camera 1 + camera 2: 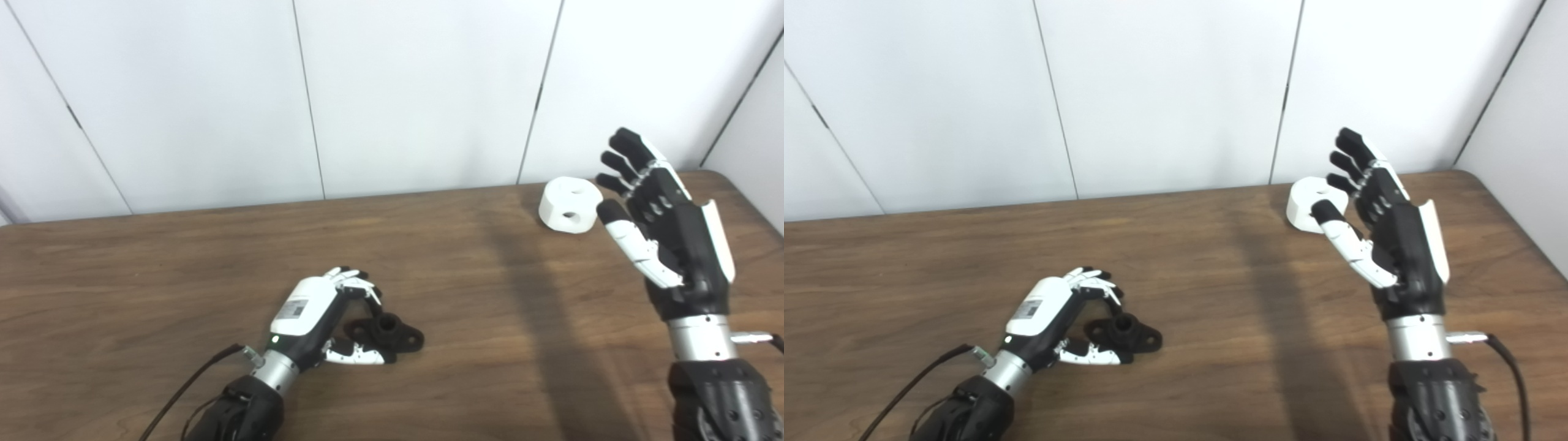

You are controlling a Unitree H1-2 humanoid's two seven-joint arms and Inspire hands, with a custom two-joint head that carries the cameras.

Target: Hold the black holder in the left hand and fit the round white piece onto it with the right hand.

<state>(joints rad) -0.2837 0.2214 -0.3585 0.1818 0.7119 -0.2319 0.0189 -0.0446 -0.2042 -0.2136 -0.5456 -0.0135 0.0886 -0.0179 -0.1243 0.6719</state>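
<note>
The black holder point(392, 332) lies flat on the wooden table point(465, 288), its short tube pointing up. My left hand point(318, 318) rests on the table beside it. The curled fingers point(358, 283) arch above the holder's left end and the thumb point(358, 355) lies along its near side, with a fingertip touching the holder's tube. The round white piece point(569, 204), with two holes showing, sits at the back right of the table. My right hand point(664, 223) is raised just right of it and nearer to me, palm facing left, fingers spread and holding nothing.
White wall panels point(392, 92) rise directly behind the table's far edge. The table's rounded right corner point(1470, 174) is close to the white piece. A black cable point(184, 386) trails from my left wrist, and another leaves my right wrist point(1503, 355).
</note>
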